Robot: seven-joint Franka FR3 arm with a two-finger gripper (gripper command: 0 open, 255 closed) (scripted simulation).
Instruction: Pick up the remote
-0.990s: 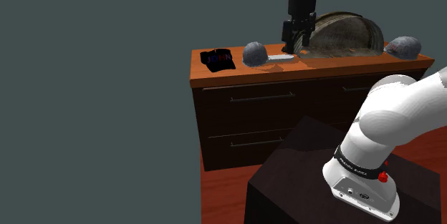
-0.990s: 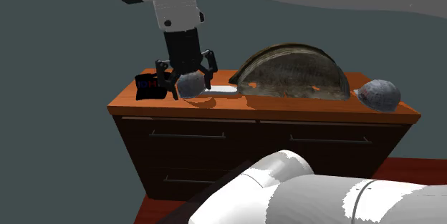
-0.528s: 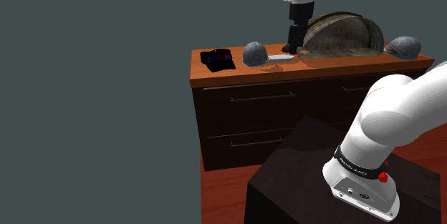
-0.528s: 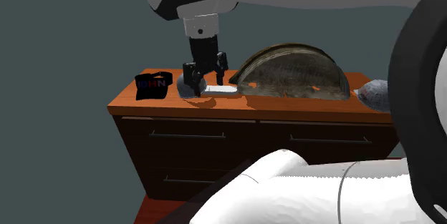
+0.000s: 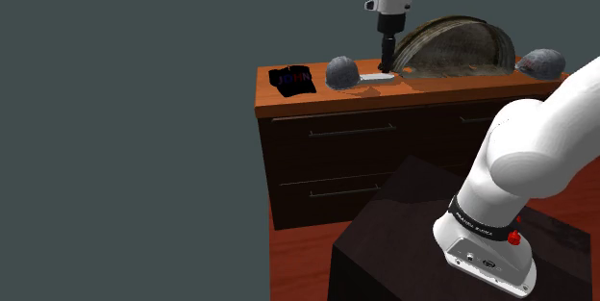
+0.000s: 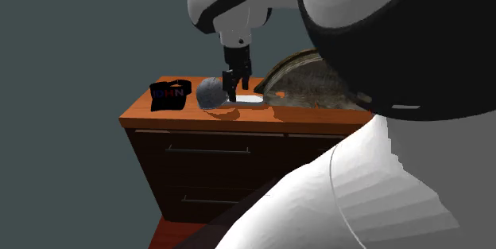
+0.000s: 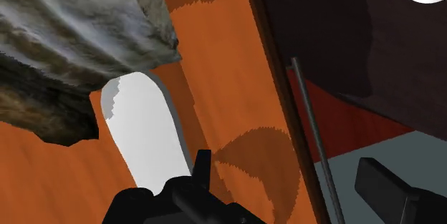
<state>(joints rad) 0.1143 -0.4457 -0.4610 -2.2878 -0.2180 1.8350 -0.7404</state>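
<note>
The remote (image 5: pixel 377 77) is a flat white bar lying on the orange-brown dresser top (image 5: pixel 317 99), between a grey cap (image 5: pixel 342 72) and a big half-round dome (image 5: pixel 457 47). My gripper (image 5: pixel 387 62) hangs straight down just above the remote's dome-side end. From the second exterior view the gripper (image 6: pixel 236 88) stands over the remote (image 6: pixel 249 99). In the wrist view the gripper (image 7: pixel 290 190) is open with nothing held. The remote (image 7: pixel 143 133) lies at one finger (image 7: pixel 197 183), off to the side of the gap.
A black cap with red and blue letters (image 5: pixel 291 80) sits near one end of the dresser, another grey cap (image 5: pixel 541 62) at the other. The dome's rough grey-brown surface (image 7: pixel 71 36) meets the remote's far end. Drawer handles (image 7: pixel 308 115) run below. The dark stand (image 5: pixel 385 241) is in front.
The gripper has come down toward the remote and turned about its axis. The arm has swung over and now blocks much of the second exterior view's right.
</note>
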